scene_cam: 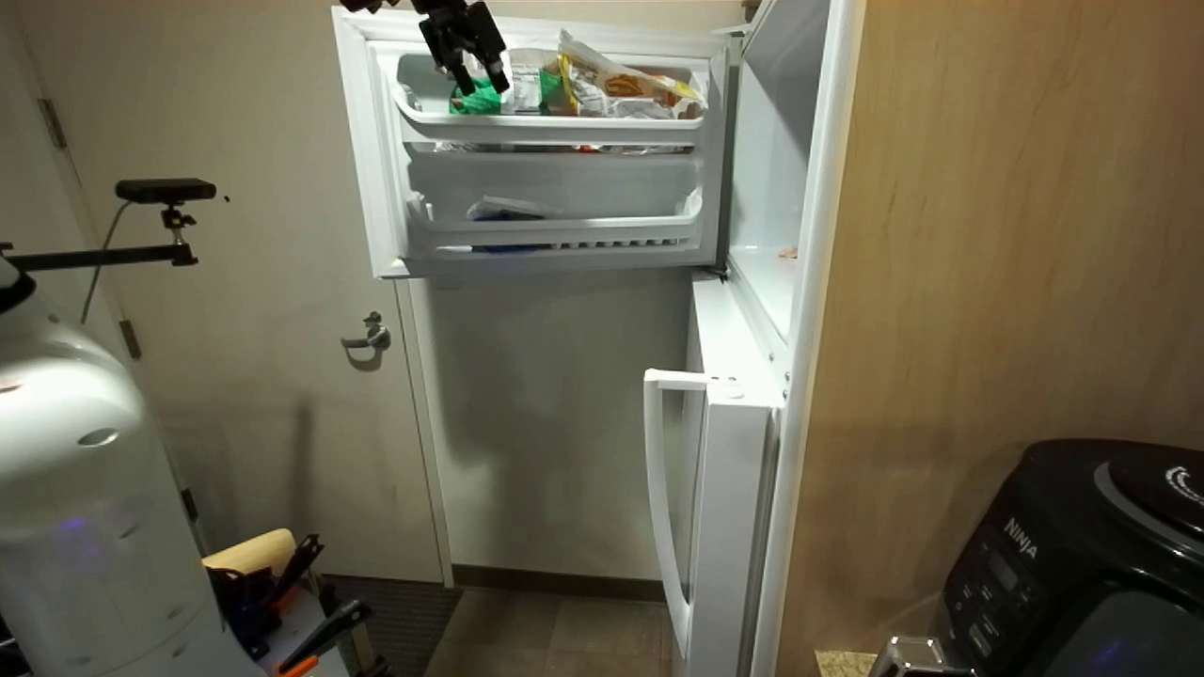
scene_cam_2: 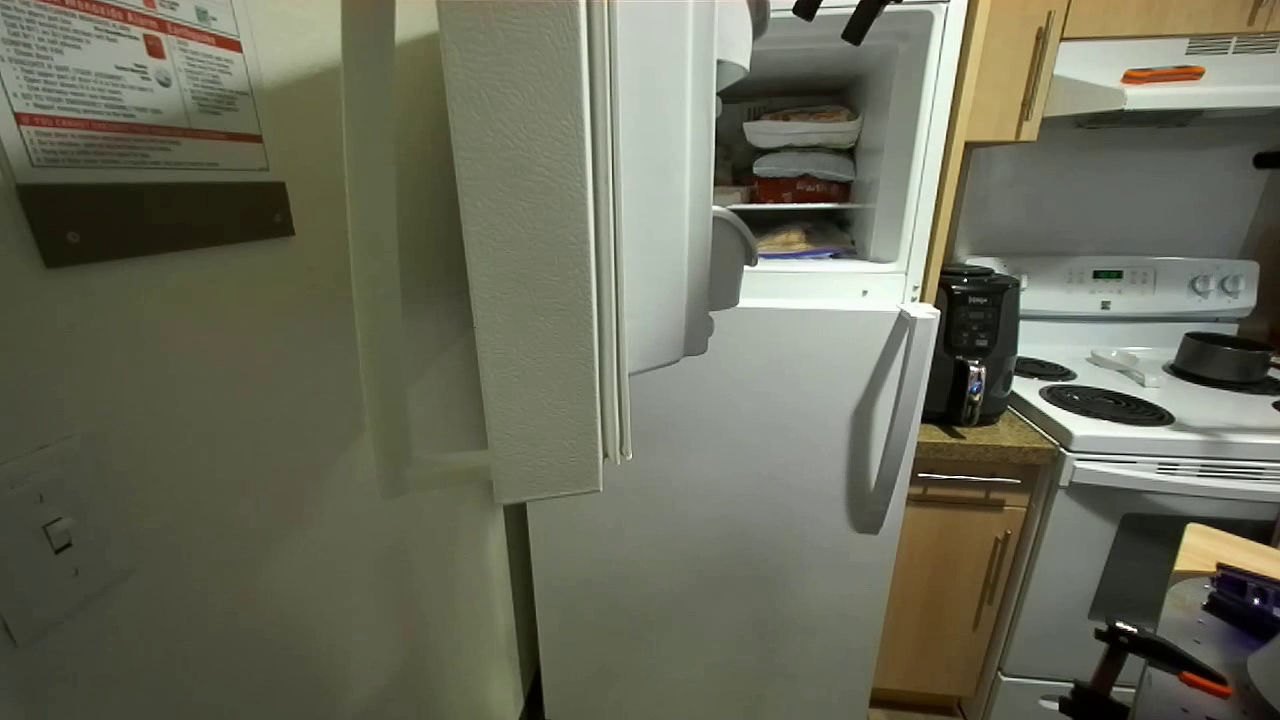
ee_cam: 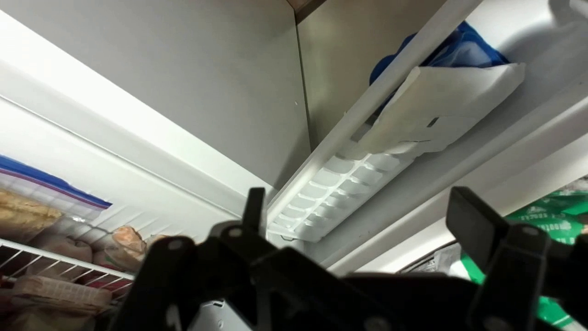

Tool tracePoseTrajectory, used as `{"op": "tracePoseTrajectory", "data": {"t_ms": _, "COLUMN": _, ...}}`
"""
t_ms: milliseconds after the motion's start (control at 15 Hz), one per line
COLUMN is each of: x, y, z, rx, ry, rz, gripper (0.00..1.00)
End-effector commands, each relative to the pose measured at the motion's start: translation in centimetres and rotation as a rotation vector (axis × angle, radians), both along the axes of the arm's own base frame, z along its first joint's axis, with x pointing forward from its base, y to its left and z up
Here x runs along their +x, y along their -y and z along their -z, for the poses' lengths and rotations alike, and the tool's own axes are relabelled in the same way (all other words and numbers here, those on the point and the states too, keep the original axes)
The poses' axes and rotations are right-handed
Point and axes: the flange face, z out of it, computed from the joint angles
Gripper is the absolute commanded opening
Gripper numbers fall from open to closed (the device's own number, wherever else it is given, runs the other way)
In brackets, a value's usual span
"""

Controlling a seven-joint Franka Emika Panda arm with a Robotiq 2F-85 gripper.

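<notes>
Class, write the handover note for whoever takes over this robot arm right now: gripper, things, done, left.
Gripper: the black two-fingered gripper is open, holding nothing, at the inner side of the open white freezer door.
Things: the white plastic ice-cube tray lies in the white lower door bin; a flat white packet seems to overlap one end. A green plastic bag sits in the white upper door bin.
Done: the freezer door is open.
Left: nothing is in grasp yet; the door is not shut.
</notes>
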Motion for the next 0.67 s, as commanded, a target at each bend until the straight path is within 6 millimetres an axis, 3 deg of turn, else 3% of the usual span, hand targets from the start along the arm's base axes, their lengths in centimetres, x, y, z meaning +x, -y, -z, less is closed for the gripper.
{"op": "tracePoseTrajectory", "data": {"t_ms": 0, "x": -0.2, "y": -0.6, "z": 0.1, "rx": 0.002, "ry": 0.01, "rz": 0.049, "gripper": 1.0}}
{"op": "tracePoseTrajectory", "data": {"t_ms": 600, "x": -0.9, "y": -2.1, "z": 0.4, "rx": 0.02, "ry": 0.015, "rz": 0.084, "gripper": 1.0}}
